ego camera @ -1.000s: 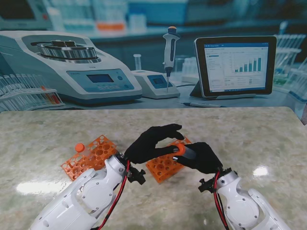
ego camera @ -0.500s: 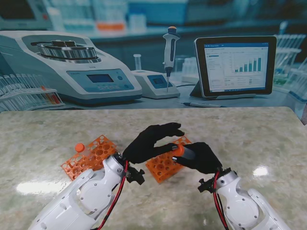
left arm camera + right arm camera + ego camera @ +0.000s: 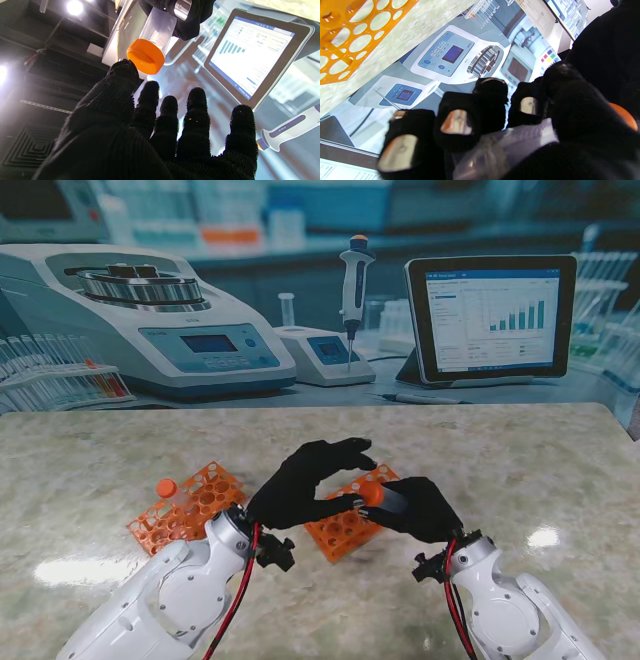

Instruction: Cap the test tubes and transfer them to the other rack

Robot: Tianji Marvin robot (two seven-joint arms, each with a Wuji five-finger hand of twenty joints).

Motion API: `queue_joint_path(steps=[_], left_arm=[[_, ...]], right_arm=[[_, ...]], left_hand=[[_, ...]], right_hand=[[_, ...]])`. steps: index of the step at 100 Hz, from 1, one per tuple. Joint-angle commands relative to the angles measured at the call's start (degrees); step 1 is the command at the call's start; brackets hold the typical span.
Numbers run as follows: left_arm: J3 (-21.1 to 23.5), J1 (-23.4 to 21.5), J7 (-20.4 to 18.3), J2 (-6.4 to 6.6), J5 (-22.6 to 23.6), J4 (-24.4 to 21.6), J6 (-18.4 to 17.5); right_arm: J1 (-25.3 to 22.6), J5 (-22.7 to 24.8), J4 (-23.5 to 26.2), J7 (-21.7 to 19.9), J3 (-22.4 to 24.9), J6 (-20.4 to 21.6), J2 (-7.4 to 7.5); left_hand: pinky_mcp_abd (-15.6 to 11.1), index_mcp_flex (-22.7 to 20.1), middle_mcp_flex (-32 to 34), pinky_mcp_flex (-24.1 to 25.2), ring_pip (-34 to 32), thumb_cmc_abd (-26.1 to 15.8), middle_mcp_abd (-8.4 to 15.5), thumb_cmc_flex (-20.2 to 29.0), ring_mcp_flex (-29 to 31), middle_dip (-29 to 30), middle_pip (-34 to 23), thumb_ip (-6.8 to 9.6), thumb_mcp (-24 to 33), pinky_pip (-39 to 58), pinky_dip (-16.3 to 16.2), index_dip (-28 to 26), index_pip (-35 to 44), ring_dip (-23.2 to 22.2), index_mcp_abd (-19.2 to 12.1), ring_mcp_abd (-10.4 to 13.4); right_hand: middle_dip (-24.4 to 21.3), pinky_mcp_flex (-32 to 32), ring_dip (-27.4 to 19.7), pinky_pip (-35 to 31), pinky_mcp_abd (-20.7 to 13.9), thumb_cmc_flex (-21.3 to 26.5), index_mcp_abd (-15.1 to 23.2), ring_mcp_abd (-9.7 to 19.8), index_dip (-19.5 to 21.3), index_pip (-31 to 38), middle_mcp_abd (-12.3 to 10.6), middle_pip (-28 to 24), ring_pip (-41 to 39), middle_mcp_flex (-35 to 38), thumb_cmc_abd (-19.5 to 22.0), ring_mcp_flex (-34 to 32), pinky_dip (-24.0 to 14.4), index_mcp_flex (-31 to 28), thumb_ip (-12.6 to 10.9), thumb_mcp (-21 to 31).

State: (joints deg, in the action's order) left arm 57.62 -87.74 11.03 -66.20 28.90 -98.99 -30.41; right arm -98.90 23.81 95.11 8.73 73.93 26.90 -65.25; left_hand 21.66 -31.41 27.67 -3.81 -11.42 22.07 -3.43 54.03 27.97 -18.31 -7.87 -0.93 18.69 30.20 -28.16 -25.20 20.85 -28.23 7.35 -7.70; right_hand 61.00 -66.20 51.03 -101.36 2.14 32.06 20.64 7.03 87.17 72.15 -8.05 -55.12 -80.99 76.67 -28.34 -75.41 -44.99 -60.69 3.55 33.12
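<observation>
Orange is what marks the work here: an orange cap (image 3: 145, 56) sits on the mouth of a clear tube (image 3: 160, 27), and my right hand (image 3: 425, 507) has its fingers (image 3: 456, 122) wrapped round the tube's body, holding it off the counter (image 3: 520, 450) with the capped end turned toward my left. In the stand's view the tube is between my two hands, over the right edge of the orange rack (image 3: 345, 525) that lies in the middle.

My left hand (image 3: 305, 480) holds nothing. Its fingers (image 3: 197, 105) are spread apart, and the thumb tip touches or nearly touches the cap's rim; I cannot tell which from the wrist view.

I judge this to be the capping step, close to its end. The cap looks seated, though I cannot see whether it is fully tight. A second orange rack (image 3: 190, 505) lies to my left, with another capped tube (image 3: 166, 487) standing at its far left corner, so I take that one as the rack to fill.

The next move calls for one of two things. If the cap is loose, my left thumb and forefinger should close on it and twist or press while the right hand keeps the tube from turning. If it is tight, the left hand should draw clear, and the right must turn the tube upright, cap up, and line it over an empty hole in the left rack before lowering.
</observation>
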Motion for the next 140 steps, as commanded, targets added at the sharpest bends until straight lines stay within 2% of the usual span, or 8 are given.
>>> queue_joint_path(steps=[1,34,81,86,140], left_arm=[[0.00,-0.29,0.39,0.14,0.58,-0.12,-0.40],[-1.24,0.14,2.15,-0.16,2.06,0.89,-0.62],[-2.72,0.82,4.17,-0.49,3.96,1.69,-0.19],[-2.83,0.90,4.42,-0.50,4.31,1.80,-0.14],[-3.69,1.80,6.62,-0.56,7.61,2.85,0.77]], right_arm=[[-0.32,0.01,0.19,-0.05,-0.22,-0.10,-0.17],[-0.35,0.04,0.24,0.00,-0.22,-0.12,-0.18],[-0.36,0.04,0.26,0.03,-0.21,-0.19,-0.18],[-0.37,0.08,0.29,0.08,-0.22,-0.26,-0.19],[-0.14,0.38,0.18,0.66,-0.70,-0.69,-0.31]], left_hand=[[-0.42,2.53,-1.64,0.08,-0.76,2.51,-0.66,-1.25,-0.47,-1.02,-0.38,-1.61,3.43,0.24,0.58,-2.10,2.98,-0.63,0.79,2.16],[-0.59,7.05,-2.56,0.05,-1.63,5.43,-1.15,-3.53,-0.57,-1.68,-1.01,-2.64,8.22,1.35,0.72,-8.57,11.64,-1.27,0.88,2.37],[-0.47,7.21,-2.14,-0.11,-2.45,6.69,-1.18,-4.39,-0.05,-2.01,-1.44,-2.88,9.71,2.06,0.77,-10.41,14.04,-1.81,0.94,2.38],[-0.46,7.56,-1.97,-0.18,-2.57,6.80,-1.26,-4.64,0.13,-2.06,-1.52,-2.97,10.06,2.28,0.83,-11.24,15.22,-1.89,-0.01,2.44],[-0.39,6.70,-0.67,-0.53,-3.48,6.68,-1.03,-4.29,1.29,-2.26,-2.06,-3.13,10.79,3.26,1.03,-12.14,17.52,-2.37,-0.74,2.38]], right_hand=[[0.06,-1.30,1.60,-6.54,-1.33,1.69,3.64,1.92,2.37,2.91,0.84,-0.29,-3.87,0.77,2.05,-0.34,-0.11,-1.13,0.07,0.21],[0.05,-1.30,1.60,-6.54,-1.33,1.68,3.64,1.92,2.37,2.91,0.82,-0.27,-3.87,0.78,2.04,-0.34,-0.11,-1.13,0.07,0.21],[0.05,-1.30,1.60,-6.54,-1.33,1.65,3.64,1.92,2.37,2.91,0.86,-0.27,-3.87,0.78,2.01,-0.34,-0.11,-1.13,0.07,0.20],[0.04,-1.30,1.60,-6.54,-1.33,1.64,3.64,1.92,2.37,2.91,0.86,-0.25,-3.87,0.71,2.00,-0.34,-0.11,-1.13,0.06,0.21],[0.06,-1.28,1.60,-6.46,-1.33,1.60,3.52,1.92,2.38,2.93,0.75,-0.26,-3.87,0.71,1.90,-0.34,-0.08,-1.18,0.01,0.56]])
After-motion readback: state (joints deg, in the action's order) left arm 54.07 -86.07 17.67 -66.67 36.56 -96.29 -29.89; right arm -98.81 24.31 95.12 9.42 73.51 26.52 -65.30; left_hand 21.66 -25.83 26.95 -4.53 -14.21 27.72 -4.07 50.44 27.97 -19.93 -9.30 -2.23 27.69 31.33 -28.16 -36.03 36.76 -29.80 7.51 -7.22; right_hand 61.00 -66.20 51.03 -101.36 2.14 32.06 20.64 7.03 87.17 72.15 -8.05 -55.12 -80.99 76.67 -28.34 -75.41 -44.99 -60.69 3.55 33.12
